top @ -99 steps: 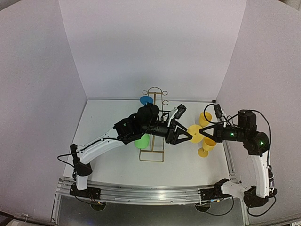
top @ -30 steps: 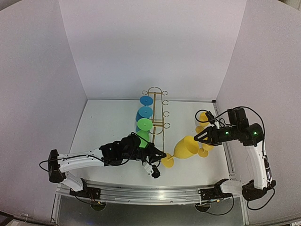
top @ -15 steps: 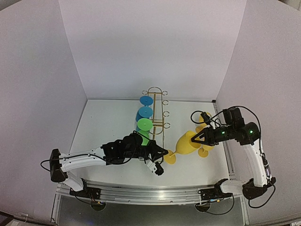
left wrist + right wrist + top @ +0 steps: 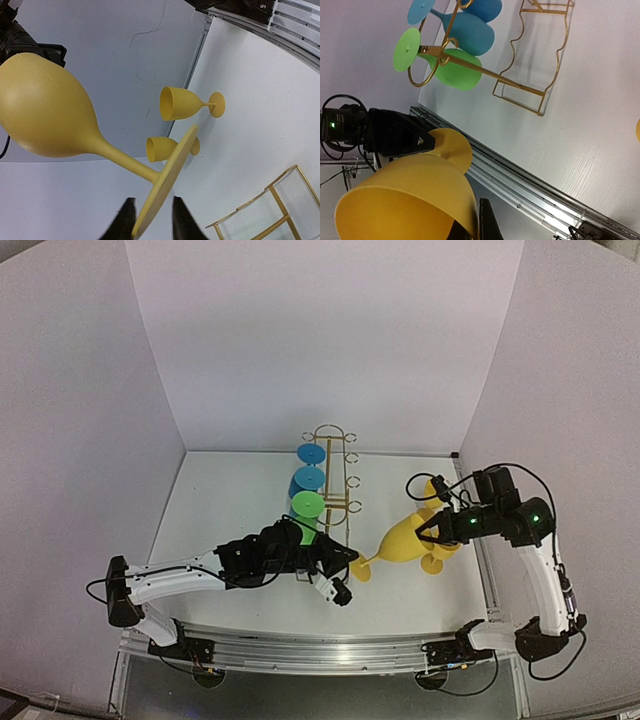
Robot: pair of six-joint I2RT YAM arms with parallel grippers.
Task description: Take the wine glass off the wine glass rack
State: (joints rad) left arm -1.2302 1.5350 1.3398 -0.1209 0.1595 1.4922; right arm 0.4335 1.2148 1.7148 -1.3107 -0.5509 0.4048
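Yellow wine glass hangs tilted above the counter, bridged by both arms and off the rack, just to its right. Left gripper: fingers straddle the edge of the foot, slightly parted, with a sliver of gap on one side; steadying rather than clamping, I judge. Right gripper: fingers pinched on the bowl wall at the rim, likely carrying the weight. Beyond, two yellow glasses stand upright. Farthest, the wine glass rack holds a green glass and blue glasses by their stems.
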